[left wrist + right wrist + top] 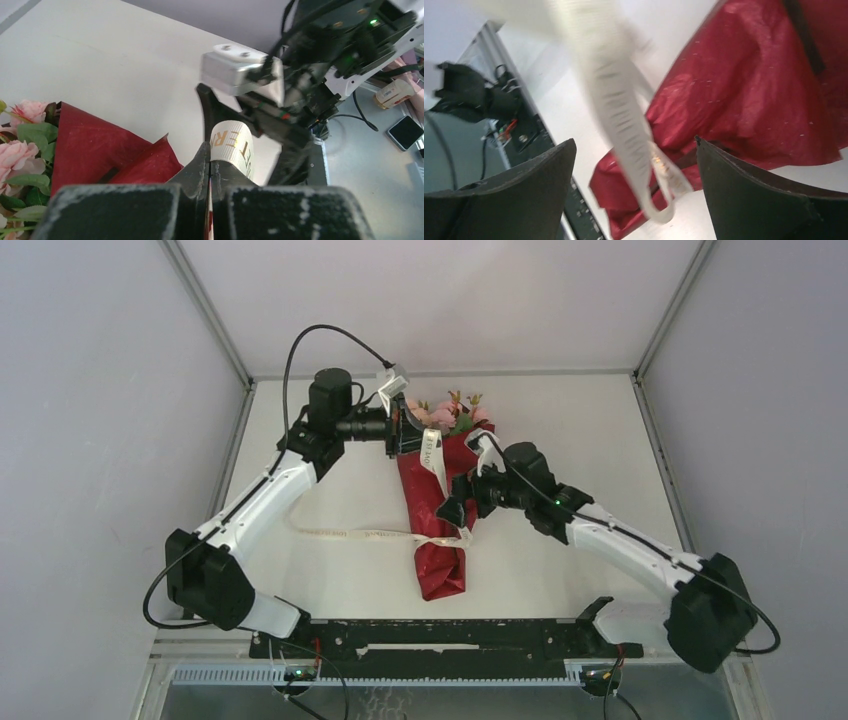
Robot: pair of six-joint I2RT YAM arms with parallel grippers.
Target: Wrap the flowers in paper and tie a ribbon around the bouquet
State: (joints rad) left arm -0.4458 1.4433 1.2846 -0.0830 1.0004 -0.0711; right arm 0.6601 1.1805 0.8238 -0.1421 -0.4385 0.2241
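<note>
**Left gripper [210, 165] clamps the ribbon [232, 147]; right gripper [636, 150] stands wide open**

On the white table [580, 440] the bouquet [437, 510] lies, its red paper [440, 575] cone tapering towards the arm bases. The cream ribbon crosses the cone low down, one end trailing left, the other rising to the left gripper. Pink flowers [447, 415] top the far end.

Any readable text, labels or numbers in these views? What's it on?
"ER" and "TE": gold letter fragments on the ribbon where it bends out of the shut left gripper; the rest of the wording is hidden.
Print on the ribbon in the right wrist view: blurred, unreadable.
Print on the ribbon in the top view: too small to read.
Nothing else legible.
</note>
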